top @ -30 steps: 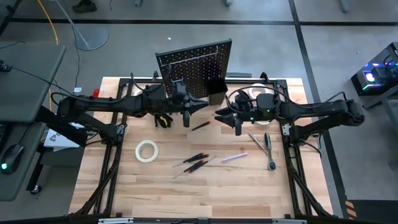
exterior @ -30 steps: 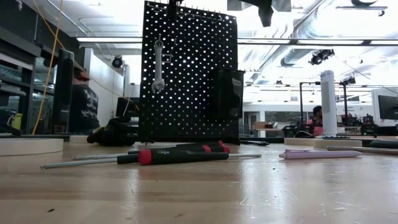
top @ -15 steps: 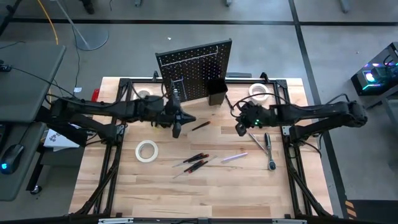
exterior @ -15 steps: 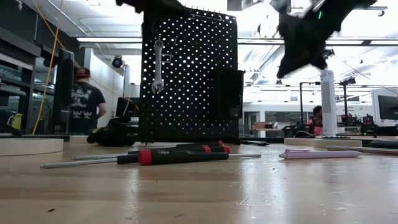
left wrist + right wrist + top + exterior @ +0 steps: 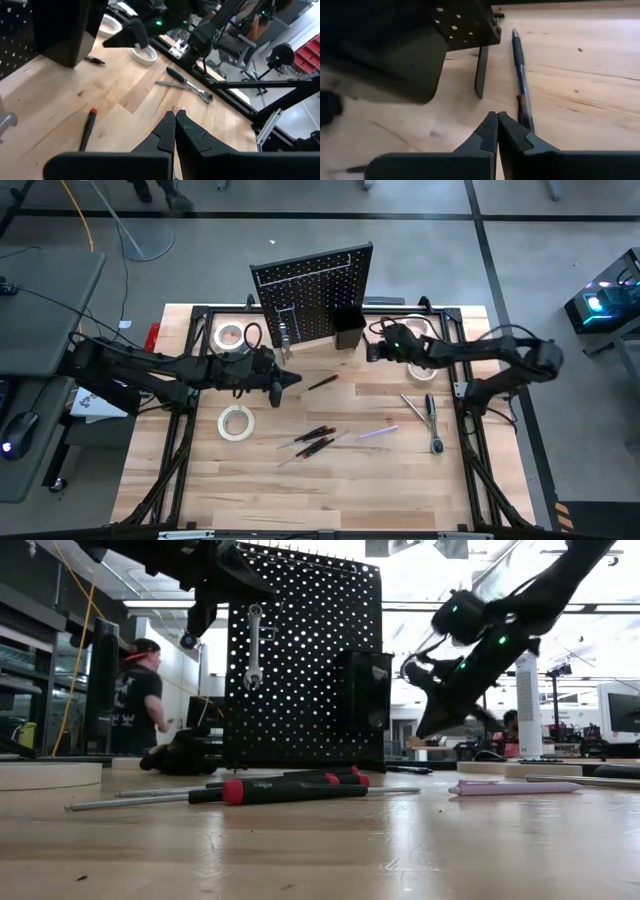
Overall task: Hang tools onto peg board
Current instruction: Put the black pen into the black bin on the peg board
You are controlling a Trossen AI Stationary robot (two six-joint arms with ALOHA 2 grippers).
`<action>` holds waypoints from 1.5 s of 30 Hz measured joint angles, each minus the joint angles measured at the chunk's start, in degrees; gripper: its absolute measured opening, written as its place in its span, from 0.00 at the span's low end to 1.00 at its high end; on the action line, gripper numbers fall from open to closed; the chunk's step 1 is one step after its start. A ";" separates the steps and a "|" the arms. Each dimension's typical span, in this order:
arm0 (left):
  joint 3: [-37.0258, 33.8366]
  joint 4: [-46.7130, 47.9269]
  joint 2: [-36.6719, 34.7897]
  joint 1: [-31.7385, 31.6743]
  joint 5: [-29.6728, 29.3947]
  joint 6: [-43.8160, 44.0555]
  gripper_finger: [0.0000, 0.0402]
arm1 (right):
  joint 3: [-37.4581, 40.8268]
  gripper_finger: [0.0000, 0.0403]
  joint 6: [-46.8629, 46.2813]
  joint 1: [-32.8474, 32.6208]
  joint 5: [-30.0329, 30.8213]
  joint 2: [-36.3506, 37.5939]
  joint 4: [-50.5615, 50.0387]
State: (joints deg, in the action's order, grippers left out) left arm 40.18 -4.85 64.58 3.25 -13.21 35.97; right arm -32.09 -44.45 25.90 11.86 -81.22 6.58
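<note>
The peg board point(image 5: 312, 292) stands upright at the far edge of the surface point(image 5: 300, 480), a silver wrench point(image 5: 254, 645) hanging on it. Screwdrivers point(image 5: 315, 438), a tape roll point(image 5: 236, 422) and a ratchet point(image 5: 432, 420) lie loose in front. The left gripper point(image 5: 292, 379) hovers before the board, fingers pressed together, empty. The right gripper point(image 5: 372, 352) sits beside the bin point(image 5: 348, 328), fingers likewise closed on nothing.

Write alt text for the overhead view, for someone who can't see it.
Two dark robot arms reach over a wooden table toward an upright black peg board; the left gripper and right gripper are both shut and empty. Tape rolls, screwdrivers and a ratchet lie loose on the table.
</note>
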 joint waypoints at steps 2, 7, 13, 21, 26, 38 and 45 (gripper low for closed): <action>0.02 -0.17 0.00 0.31 -0.23 0.02 0.00 | -0.79 0.00 0.34 1.26 -1.42 -2.97 1.40; 0.02 -0.21 0.00 0.63 -0.87 0.94 0.00 | -4.00 0.00 1.59 2.97 -3.60 -8.56 3.56; 0.04 0.50 0.00 0.63 -1.09 0.96 0.00 | -6.69 0.00 3.51 3.04 -2.97 -13.26 2.37; 0.04 0.79 0.02 0.61 -1.24 0.94 0.00 | -6.94 0.00 5.81 3.12 2.16 -14.16 0.78; 0.04 1.26 0.02 0.61 -2.93 0.88 0.00 | -6.94 0.00 8.34 3.49 3.23 -14.16 -0.21; 0.04 2.28 0.02 0.59 -3.10 -0.13 0.00 | -6.94 0.00 12.43 4.15 -0.34 -14.48 -0.25; 0.04 2.79 0.02 0.59 -3.08 -0.15 0.00 | -7.13 0.00 13.18 3.71 -2.36 -17.45 -0.07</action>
State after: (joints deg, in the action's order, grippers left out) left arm 40.23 -2.06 64.60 3.84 -16.29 35.81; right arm -39.22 -31.27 29.60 9.50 -98.67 6.51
